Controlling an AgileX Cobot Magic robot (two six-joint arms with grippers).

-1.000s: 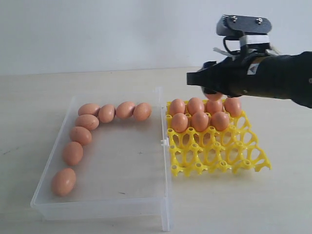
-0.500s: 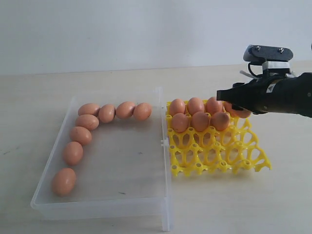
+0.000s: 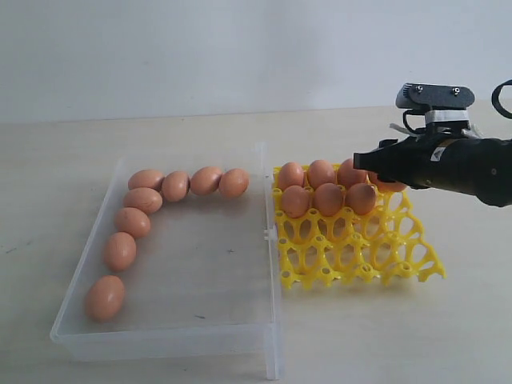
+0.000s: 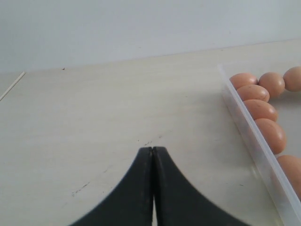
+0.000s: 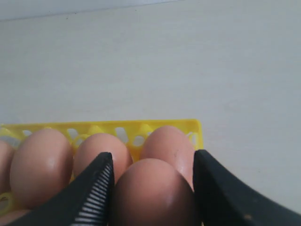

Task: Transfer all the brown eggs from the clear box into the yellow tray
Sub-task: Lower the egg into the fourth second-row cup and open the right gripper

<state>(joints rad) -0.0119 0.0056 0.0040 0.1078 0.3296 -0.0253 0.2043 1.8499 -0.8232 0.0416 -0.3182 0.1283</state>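
The right gripper [image 5: 151, 162] clamps a brown egg [image 5: 153, 194] from both sides, low over the yellow tray [image 3: 360, 258] at the unfilled end of its second row. The empty cup seems to lie straight below, so a short drop and release looks next. The egg's long axis is unclear, its lower end cut off. The arm reaches in nearly level from the tray's side away from the clear box [image 3: 210, 264], which sits just beside the tray holding eight eggs [image 3: 133, 222]. The left gripper [image 4: 152, 151], jaws pressed together, hangs beyond the box.
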